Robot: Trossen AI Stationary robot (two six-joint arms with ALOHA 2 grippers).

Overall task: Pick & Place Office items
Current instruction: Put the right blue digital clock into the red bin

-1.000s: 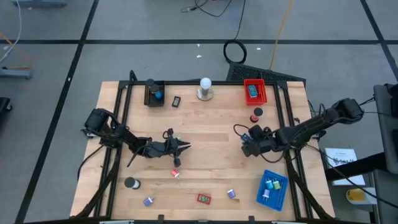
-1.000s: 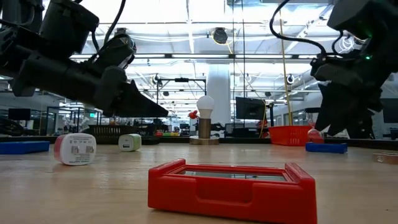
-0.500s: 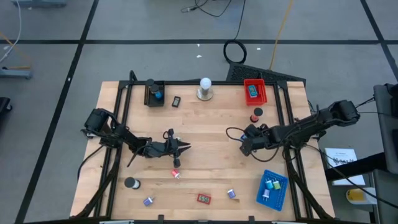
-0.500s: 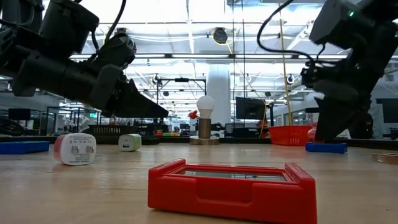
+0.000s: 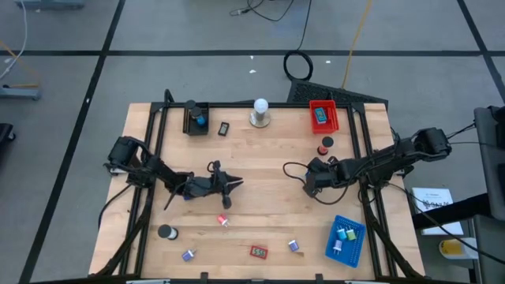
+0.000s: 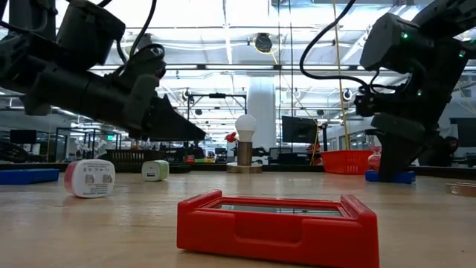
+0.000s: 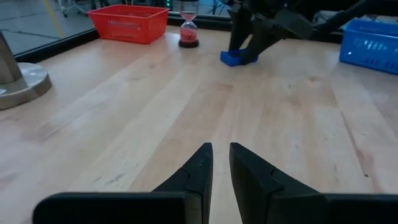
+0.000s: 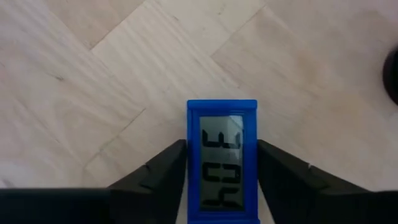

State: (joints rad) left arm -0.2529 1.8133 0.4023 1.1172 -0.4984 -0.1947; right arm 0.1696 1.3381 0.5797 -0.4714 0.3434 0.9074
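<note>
My right gripper point(image 8: 221, 144) stands over a small blue piece with a grey number display point(image 8: 222, 124) lying flat on the table right of centre; it also shows in the low view point(image 6: 392, 177). My left gripper point(image 5: 237, 184) hovers left of centre above the wood, its fingers point(image 7: 247, 171) drawn almost together on nothing. Other office items lie along the near part of the table: a red framed piece point(image 5: 259, 252), a white and pink block point(image 5: 223, 221), two purple pieces point(image 5: 188, 255) point(image 5: 293, 246) and a black roll point(image 5: 166, 232). My right gripper has the blue display piece between its two fingers, one finger point(image 8: 163, 171) against each long side point(image 8: 191, 162). The fingers come from above, pointing down, and reach about halfway along its length. The piece lies flat on the table.
Red tray point(image 5: 322, 116) at the far right, black tray point(image 5: 196, 118) at the far left, blue tray point(image 5: 345, 241) near the right corner. A white ball on a grey base point(image 5: 260, 113) and a red hourglass point(image 5: 325, 145) stand at the far side. Bare wood lies between the arms.
My right gripper has moved a little toward the table's left edge and come down over the blue display piece, which has stayed where it lay. The left arm has kept almost still.
</note>
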